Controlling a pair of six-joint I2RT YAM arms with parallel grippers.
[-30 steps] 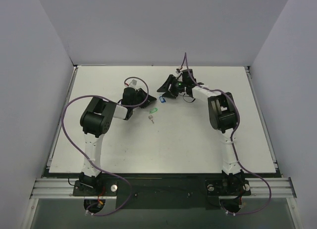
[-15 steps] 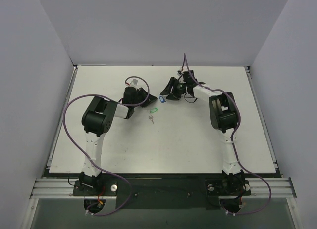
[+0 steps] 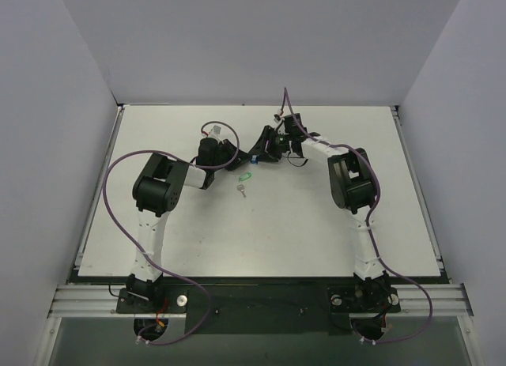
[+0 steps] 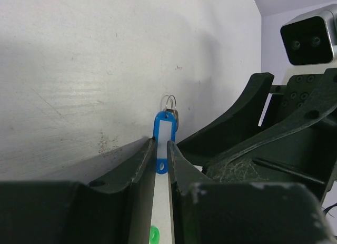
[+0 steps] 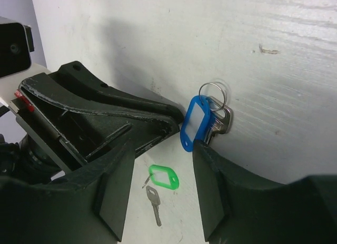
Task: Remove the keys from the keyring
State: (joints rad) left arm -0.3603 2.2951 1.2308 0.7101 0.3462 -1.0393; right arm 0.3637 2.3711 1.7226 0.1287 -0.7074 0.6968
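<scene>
The keyring, a blue tag (image 4: 164, 132) with a thin metal ring (image 5: 213, 90), is held up off the table. A small silver key (image 5: 220, 123) hangs behind it. My left gripper (image 4: 159, 143) has its jaws a narrow slit apart, and the tag's lower end sits between the tips. My right gripper (image 5: 160, 149) is open. Its right finger (image 5: 221, 181) touches the tag's lower edge and hides the key's blade. From above, the tag (image 3: 254, 157) sits between the left gripper (image 3: 236, 158) and the right gripper (image 3: 262, 151).
A green tag (image 5: 164, 177) and its silver key (image 5: 154, 204) lie flat on the white table below the grippers, also seen from above (image 3: 246, 177). The right gripper's black fingers (image 4: 247, 117) crowd the space right of the blue tag.
My right gripper has moved left, closing in on the blue tag and the left gripper. The left arm has shifted only slightly.
</scene>
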